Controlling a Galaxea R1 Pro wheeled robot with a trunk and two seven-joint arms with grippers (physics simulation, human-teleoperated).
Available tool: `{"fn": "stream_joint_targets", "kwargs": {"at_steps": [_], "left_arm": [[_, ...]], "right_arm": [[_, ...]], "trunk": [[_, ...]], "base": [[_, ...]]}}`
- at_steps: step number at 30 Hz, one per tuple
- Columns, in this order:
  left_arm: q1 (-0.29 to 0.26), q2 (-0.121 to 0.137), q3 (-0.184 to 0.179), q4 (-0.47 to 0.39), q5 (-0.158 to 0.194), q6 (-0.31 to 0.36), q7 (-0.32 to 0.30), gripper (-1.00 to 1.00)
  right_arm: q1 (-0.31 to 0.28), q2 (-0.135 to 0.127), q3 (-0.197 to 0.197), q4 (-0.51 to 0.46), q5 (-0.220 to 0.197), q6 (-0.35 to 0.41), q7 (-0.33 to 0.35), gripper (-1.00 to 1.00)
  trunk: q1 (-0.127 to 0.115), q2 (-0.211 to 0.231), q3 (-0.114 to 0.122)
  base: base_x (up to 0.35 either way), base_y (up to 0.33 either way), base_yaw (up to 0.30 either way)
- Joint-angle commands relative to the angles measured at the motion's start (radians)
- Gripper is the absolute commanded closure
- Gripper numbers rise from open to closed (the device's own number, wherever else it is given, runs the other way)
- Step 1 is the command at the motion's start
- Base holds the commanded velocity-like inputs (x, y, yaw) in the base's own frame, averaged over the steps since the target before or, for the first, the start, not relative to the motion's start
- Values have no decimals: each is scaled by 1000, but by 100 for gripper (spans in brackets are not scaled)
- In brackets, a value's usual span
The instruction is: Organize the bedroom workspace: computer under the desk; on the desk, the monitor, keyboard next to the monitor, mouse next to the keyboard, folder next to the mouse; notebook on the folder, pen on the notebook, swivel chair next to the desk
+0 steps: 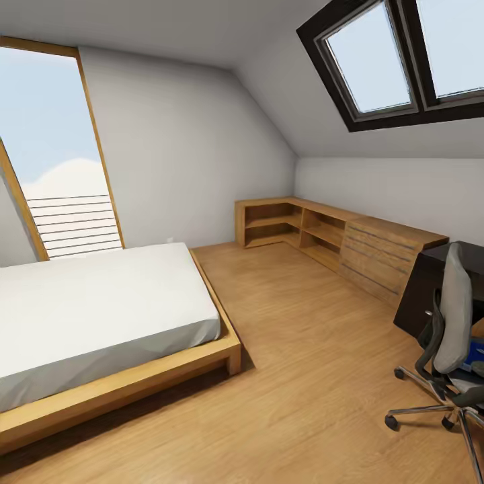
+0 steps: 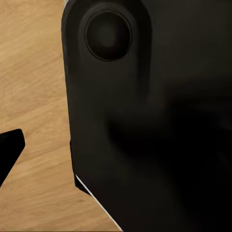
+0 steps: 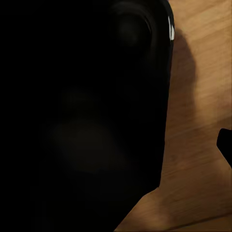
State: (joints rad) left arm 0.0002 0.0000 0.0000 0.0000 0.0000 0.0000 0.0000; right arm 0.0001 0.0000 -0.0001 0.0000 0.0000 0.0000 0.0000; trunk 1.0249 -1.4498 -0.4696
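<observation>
Swivel chair (image 1: 449,336) stands at four o'clock in the head view, grey back toward the room, a blue item (image 1: 476,354), perhaps the folder, on its seat. Just behind it sits the dark worktop (image 1: 430,282). A bed (image 1: 101,316) lies at eight o'clock. Neither end effector's opening can be told from the wrist views.

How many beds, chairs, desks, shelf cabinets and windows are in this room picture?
Beds: 1, bed
Swivel chairs: 1, swivel chair
Dark desks: 1, desk
Wooden shelf units: 1, shelf unit
Windows: 2, tall window, skylight
Total: 6
</observation>
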Motion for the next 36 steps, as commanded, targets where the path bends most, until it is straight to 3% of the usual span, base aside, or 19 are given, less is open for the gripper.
{"fn": "stream_joint_targets", "kwargs": {"at_steps": [1, 9, 22, 23, 25, 29, 30, 33, 34, 36], "left_arm": [[0, 0, 0, 0, 0, 0, 0, -100], [0, -44, 2, -22, 1, -5, 3, -100], [0, -48, 1, -25, 1, -4, -5, -100], [0, -48, 1, -25, 2, -4, -5, -100], [0, -46, 1, -28, 2, -5, -4, -100], [0, -42, 2, -123, 3, -19, -2, -100], [0, -42, 2, -189, 3, -21, 1, -100], [0, -44, 3, -286, 4, -21, 4, -100], [0, -45, 4, -391, 14, -20, 6, -100], [0, -45, 4, -479, 43, -20, 8, -100]], "right_arm": [[0, 0, 0, 0, 0, 0, 0, -100], [-11, 39, 4, 4, -5, -16, 0, -100], [-11, 38, 0, -9, -7, -89, -1, -100], [-11, 37, 0, -15, -7, -243, -1, -100], [-11, 38, -3, -42, -9, -280, -3, -100], [-11, 38, -5, -130, -9, -389, -4, -100], [-11, 38, -6, -194, -10, -431, -5, -100], [-11, 39, -8, -245, -11, -457, -6, -100], [-13, 46, -11, -299, -16, -470, -12, -100], [-15, 73, -13, -375, -20, -475, -40, -100]], "trunk": [[0, 0, 0], [-31, 56, 25], [-80, 147, 65], [-84, 154, 68], [-92, 168, 75], [-107, 196, 87], [-111, 203, 91], [-123, 224, 100], [-126, 231, 103], [-134, 245, 110]], "base": [[0, 0, 0], [0, 0, 0], [0, 0, 0], [0, 0, 0], [0, 0, 0], [0, 0, 0], [0, 0, 0], [0, 0, 0], [0, 0, 0], [0, 0, 0]]}}
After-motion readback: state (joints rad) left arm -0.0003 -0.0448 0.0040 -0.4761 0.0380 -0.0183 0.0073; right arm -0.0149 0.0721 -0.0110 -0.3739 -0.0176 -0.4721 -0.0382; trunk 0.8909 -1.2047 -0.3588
